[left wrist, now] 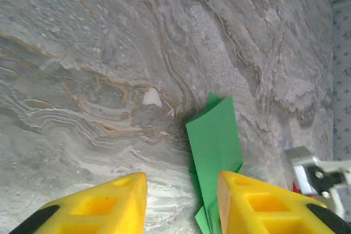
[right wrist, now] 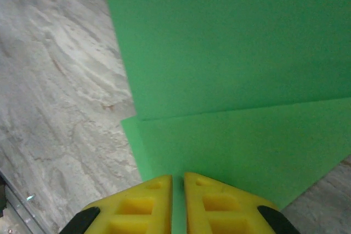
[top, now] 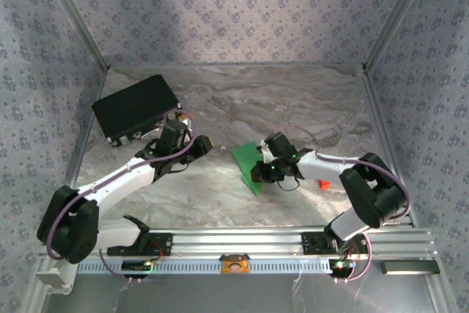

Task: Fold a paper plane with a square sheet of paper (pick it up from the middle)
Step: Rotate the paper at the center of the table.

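place: robot lab test cell | walls: patterned panels (top: 234, 5) on three sides | frame: aluminium corner posts (top: 78, 20) | floor: marble-print tabletop (top: 293, 100) | mount: slotted metal rail (top: 242, 240) at near edge, left arm (top: 117, 177) and right arm (top: 366, 188) bolted on, cables (top: 331, 156) trailing

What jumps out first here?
The bright green paper, partly folded, is mid-table with the right gripper slightly open over its folded part. The left gripper hovers open just beside it. A black case sits at the far left of the table.

One green paper sheet (top: 244, 165) (partly folded), one black case (top: 135, 108), one red block (top: 322, 183).
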### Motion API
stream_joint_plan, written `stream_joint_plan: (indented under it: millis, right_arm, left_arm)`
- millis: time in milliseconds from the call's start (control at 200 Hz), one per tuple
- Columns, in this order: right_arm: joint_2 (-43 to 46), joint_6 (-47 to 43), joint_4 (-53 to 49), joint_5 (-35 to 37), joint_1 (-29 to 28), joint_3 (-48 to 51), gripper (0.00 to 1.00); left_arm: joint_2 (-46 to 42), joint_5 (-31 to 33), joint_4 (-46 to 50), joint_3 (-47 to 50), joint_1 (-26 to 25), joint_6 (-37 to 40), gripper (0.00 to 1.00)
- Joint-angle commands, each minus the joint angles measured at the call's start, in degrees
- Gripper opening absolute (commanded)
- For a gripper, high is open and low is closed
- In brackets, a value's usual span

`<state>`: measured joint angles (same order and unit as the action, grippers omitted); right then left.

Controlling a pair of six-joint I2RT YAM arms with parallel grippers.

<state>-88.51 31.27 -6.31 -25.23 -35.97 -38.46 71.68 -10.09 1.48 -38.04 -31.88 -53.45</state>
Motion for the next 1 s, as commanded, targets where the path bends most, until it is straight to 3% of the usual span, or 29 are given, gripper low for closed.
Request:
stream_joint_plan:
  millis: [0,305,620,730,859,994]
  right_arm:
    - [-2.4,4.3,2.0,-1.5,0.2,0.6,0.15]
    - [-5.3,26.6,8.6,2.8,-1.8,4.0,0.14]
    - [-2.6,39.4,14.4,4.2,-5.8,7.7,0.12]
    - [0.7,39.6,16.7,5.8,-6.2,8.9,0.12]
    - [6.3,36.8,18.4,6.3,-5.1,10.2,0.20]
    - [11.3,33.5,14.2,7.5,-3.7,10.4,0.23]
  left_arm:
    - [1.7,-3.6,-3.3,-2.1,-0.5,0.6,0.37]
    - [8.6,-9.2,-6.5,-5.1,-1.1,-0.5,0.35]
    - [19.8,-14.4,-9.3,-11.3,-2.9,-0.3,0.25]
    - [24.5,-16.8,-9.2,-14.4,-4.1,-0.6,0.18]
    - [28.8,-18.6,-10.5,-16.7,-4.9,-1.7,0.17]
    - [32.6,-20.4,-9.6,-20.1,-5.5,-1.3,0.14]
